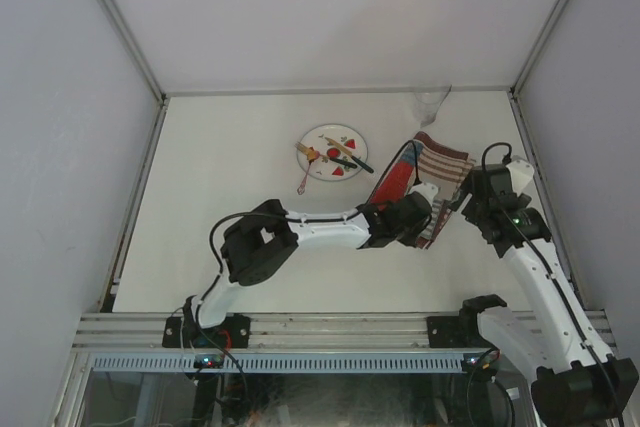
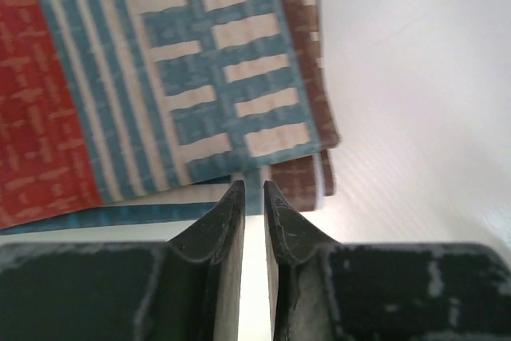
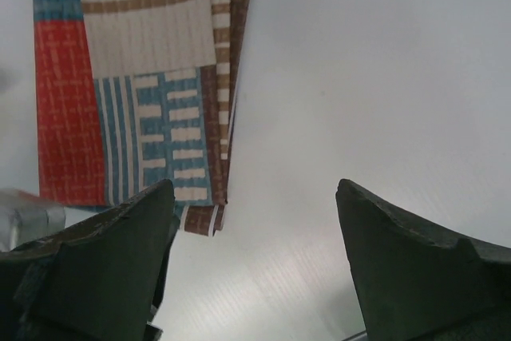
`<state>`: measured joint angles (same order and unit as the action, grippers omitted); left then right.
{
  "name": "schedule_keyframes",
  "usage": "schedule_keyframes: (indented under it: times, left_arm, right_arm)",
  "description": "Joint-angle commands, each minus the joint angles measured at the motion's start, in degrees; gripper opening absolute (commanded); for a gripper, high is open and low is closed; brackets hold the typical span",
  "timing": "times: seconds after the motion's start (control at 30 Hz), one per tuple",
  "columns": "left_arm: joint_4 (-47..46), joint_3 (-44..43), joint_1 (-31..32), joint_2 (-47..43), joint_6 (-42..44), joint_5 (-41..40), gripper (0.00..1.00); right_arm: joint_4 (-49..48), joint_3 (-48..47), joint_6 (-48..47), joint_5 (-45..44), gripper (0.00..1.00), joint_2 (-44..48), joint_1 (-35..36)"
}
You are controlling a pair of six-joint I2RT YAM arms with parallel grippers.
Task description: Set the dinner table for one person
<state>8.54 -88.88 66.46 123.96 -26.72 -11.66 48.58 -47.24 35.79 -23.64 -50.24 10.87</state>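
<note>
On the right of the off-white dinner table [image 1: 230,177] lies a folded red, white and blue striped placemat [image 1: 440,165]. My left gripper [image 1: 428,209] reaches across to its near edge. In the left wrist view the left gripper [image 2: 249,185] has its jaws a narrow slit apart, tips at the hem of the placemat [image 2: 160,77], with the cloth's edge showing between them. My right gripper [image 1: 462,199] hovers just right of the cloth. In the right wrist view the right gripper [image 3: 254,189] is open wide over bare table [image 3: 359,77], with a corner of the placemat [image 3: 128,117] near its left finger.
A white plate [image 1: 322,137] with red markings sits mid-table and carries cutlery [image 1: 345,154]. A clear glass [image 1: 431,104] stands at the back right near the far wall. Aluminium rails edge the table, and walls enclose it on three sides.
</note>
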Motion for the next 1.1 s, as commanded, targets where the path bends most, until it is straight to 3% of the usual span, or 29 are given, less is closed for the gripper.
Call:
schedule_keyframes:
  times: [0.0,0.17,0.43,0.8,1.07]
  left_arm:
    - [-1.23,-5.14,1.08,-0.04,0.67,1.20,0.21]
    - [0.56,-9.59,1.42,4.21,0.62,2.27,0.22]
    - [1.24,-10.39,1.64,7.33,-0.07,2.75,0.24]
    - [0.96,-8.96,1.74,4.63,0.52,3.20,0.46]
    - [2.68,-13.31,1.69,8.54,0.53,4.23,0.37]
  right_arm:
    - [-2.36,-1.42,-2.85,-0.21,0.83,1.72,-4.70]
    - [-4.78,-2.28,-4.79,5.47,0.83,1.97,-10.96]
    - [-4.89,-2.68,-6.04,7.41,0.83,-0.19,-13.28]
    - [-5.46,-2.70,-6.35,8.56,0.83,-1.44,-13.83]
    - [-5.82,-2.66,-6.58,9.17,0.83,-1.85,-14.07]
